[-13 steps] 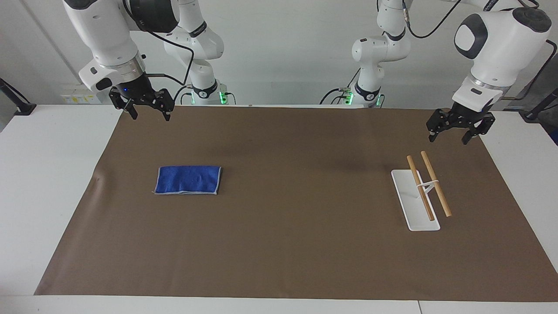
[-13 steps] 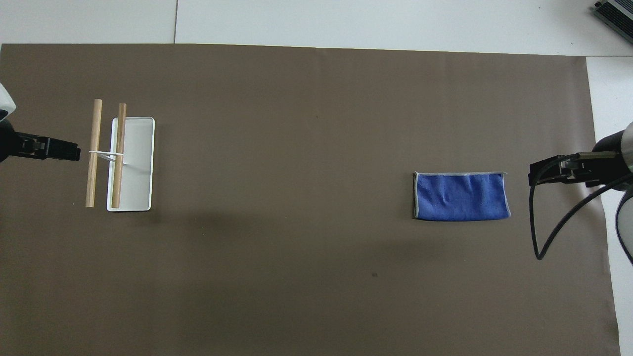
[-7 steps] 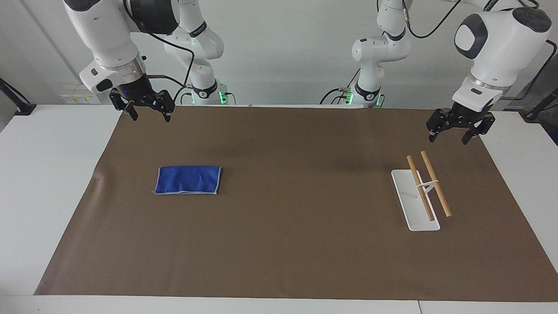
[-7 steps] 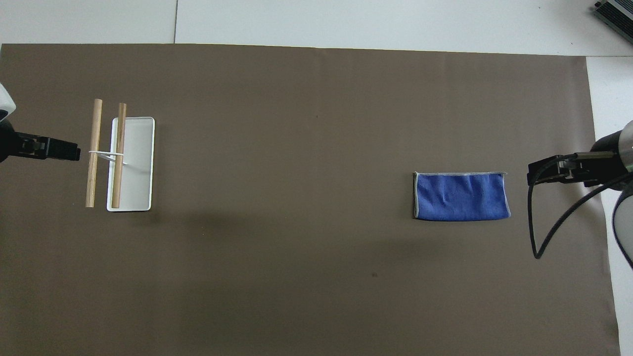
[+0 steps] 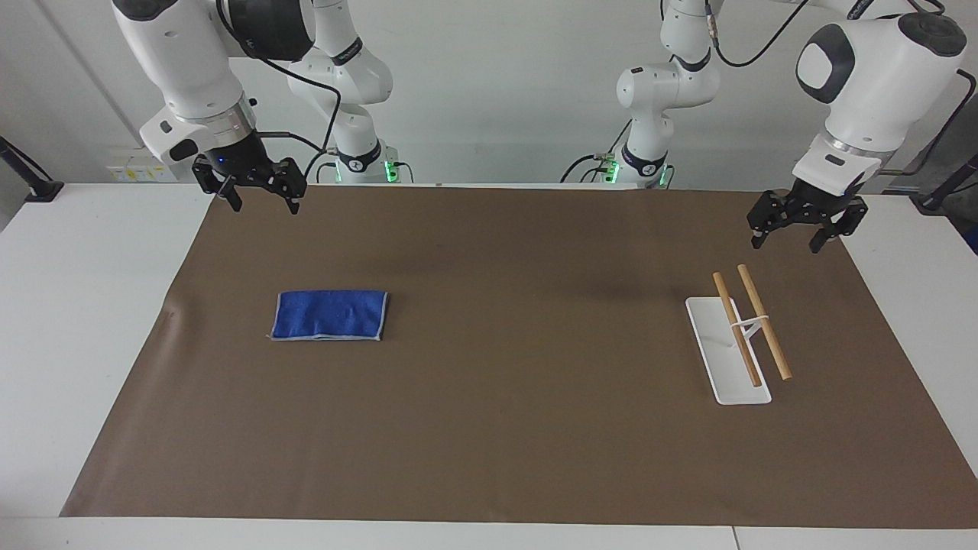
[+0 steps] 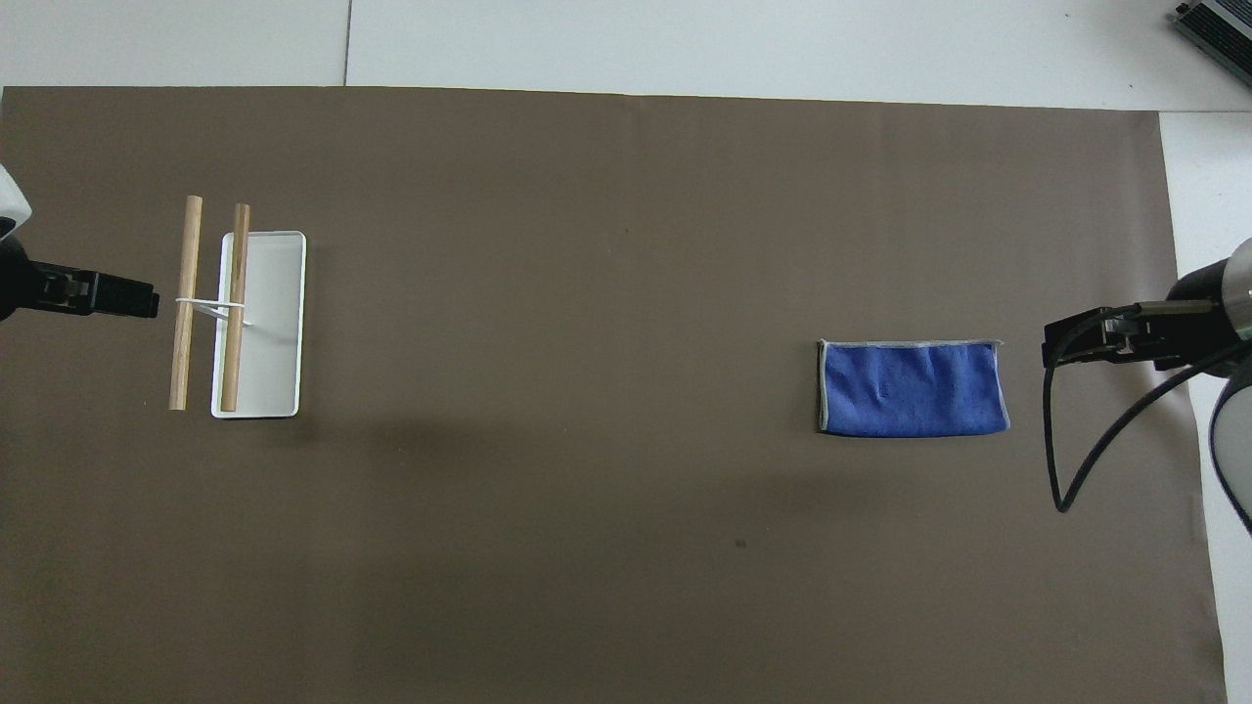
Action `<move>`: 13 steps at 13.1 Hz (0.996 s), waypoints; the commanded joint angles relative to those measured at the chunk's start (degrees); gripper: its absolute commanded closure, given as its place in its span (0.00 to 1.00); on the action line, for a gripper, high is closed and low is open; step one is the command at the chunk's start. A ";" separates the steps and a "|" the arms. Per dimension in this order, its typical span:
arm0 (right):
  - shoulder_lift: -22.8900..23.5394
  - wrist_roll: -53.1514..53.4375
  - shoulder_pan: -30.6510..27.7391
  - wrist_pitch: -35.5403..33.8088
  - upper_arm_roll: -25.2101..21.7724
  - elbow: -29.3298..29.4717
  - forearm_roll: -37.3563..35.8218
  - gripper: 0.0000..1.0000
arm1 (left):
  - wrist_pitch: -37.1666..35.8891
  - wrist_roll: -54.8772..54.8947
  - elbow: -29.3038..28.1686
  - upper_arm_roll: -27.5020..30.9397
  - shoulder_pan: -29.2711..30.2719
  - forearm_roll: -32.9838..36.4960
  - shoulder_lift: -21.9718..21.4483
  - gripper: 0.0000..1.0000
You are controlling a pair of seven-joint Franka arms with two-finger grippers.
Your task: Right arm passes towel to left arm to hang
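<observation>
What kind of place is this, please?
Probably a robotics lab: two arms with open grippers, right gripper and left gripper, above a brown mat with only a towel and rack.

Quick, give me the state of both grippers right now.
Left gripper: open, empty, up in the air near the rack.
Right gripper: open, empty, not yet at the towel.

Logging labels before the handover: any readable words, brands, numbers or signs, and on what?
None readable.
The towel, rack and brown mat carry no print.
Small yellow stickers on the wall fitting beside the right arm's base: too small to read.
</observation>
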 commanded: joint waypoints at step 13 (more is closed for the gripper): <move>-1.55 -0.76 -1.06 4.87 0.14 -4.05 0.95 0.00 | 0.52 -0.85 -1.14 -0.06 0.03 1.02 -0.97 0.00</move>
